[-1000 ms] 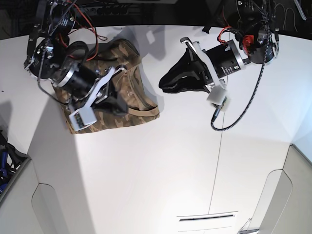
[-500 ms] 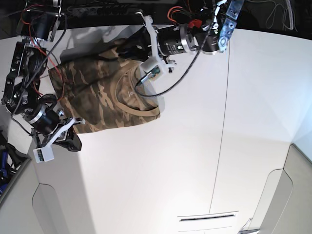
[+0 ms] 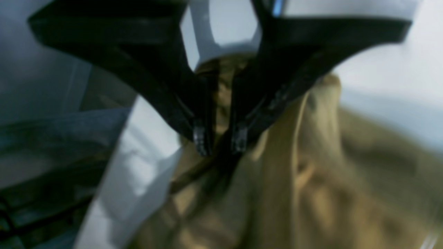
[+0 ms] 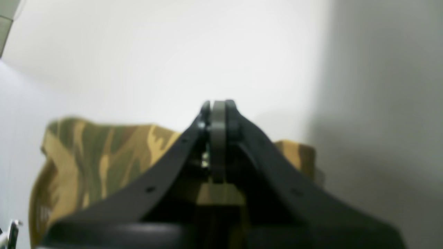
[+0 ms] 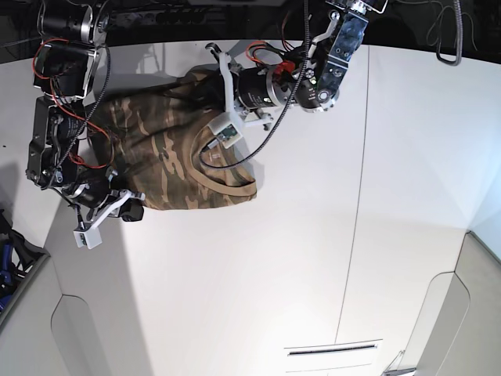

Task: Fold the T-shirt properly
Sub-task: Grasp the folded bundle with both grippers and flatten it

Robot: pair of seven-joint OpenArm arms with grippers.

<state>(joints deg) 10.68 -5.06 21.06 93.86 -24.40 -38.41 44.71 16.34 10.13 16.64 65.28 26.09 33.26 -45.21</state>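
Our left hand [image 3: 219,143] pinches the T-shirt [image 5: 168,160], right hand [image 4: 218,138] closed empty above the worktop [image 5: 313,258]; uneven pulling may bunch it.

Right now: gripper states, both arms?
Left gripper: shut on the T-shirt, fabric pinched between the fingers.
Right gripper: shut, nothing visibly held.

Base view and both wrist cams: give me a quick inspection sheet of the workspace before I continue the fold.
Surface: white table, seam line down its right part.
Job's things: T-shirt, camouflage, bunched at far left, collar facing the near edge.
Clutter: nothing seen.
Grippers: left gripper pinching T-shirt fabric; right gripper jaws together at the shirt's near-left corner, grip on cloth not confirmed.
Cables: red and black wires on the left arm.
Surroundings: dark background; grey panels at lower corners.
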